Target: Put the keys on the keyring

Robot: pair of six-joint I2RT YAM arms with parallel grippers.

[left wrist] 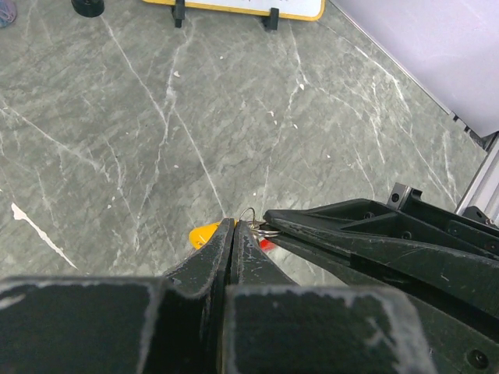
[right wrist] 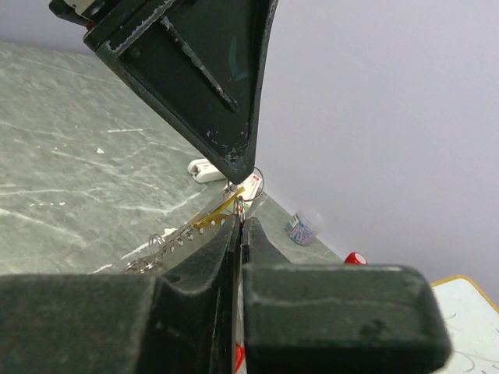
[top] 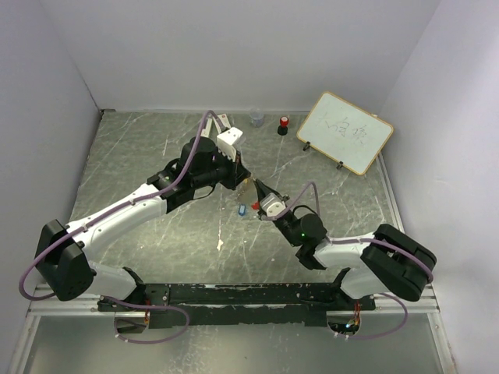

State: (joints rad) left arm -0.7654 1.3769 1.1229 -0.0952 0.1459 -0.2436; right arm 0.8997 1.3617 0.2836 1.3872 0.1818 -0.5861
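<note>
Both grippers meet tip to tip above the middle of the table. My left gripper [top: 246,188] [left wrist: 235,224] is shut, and the brass-yellow key [left wrist: 203,233] [right wrist: 215,213] sticks out sideways from its jaws. My right gripper [top: 259,198] [right wrist: 241,220] is shut on the keyring's thin wire loop [left wrist: 249,214]. The red tag [top: 255,205] [left wrist: 267,245] and blue tab [top: 243,209] hang below it. In the right wrist view a pale silvery key [right wrist: 173,245] lies alongside the brass one, and whether it is gripped is hidden.
A small whiteboard [top: 345,132] stands at the back right. A red-capped black stamp [top: 284,125] and a small clear cup [top: 256,118] sit at the back edge. A small white object [right wrist: 204,169] lies on the table beyond the grippers. Walls close in on three sides.
</note>
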